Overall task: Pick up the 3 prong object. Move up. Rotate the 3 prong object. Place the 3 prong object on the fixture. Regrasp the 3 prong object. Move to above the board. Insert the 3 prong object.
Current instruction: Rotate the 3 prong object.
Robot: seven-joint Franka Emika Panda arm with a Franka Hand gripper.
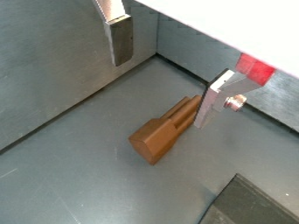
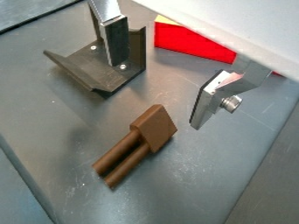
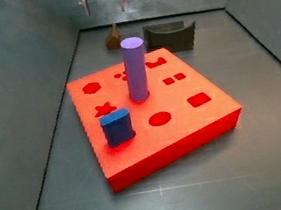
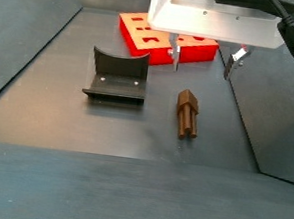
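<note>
Gripper: I see the gripper (image 4: 204, 58) hanging above the floor, fingers (image 2: 114, 39) spread wide, nothing between them.
3 prong object: the 3 prong object (image 2: 135, 145) lies flat on the floor (image 4: 56, 100) below the fingers, untouched; also visible in a side view (image 4: 187, 113).
Fixture: the fixture (image 4: 116, 78) stands just beside it.
Board: the board (image 3: 172, 112) carries a purple cylinder (image 3: 136, 67) and a blue block (image 3: 117, 128).

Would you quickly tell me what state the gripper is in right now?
Gripper: open, holding nothing, hovering above the brown 3 prong object lying on the floor.
</note>
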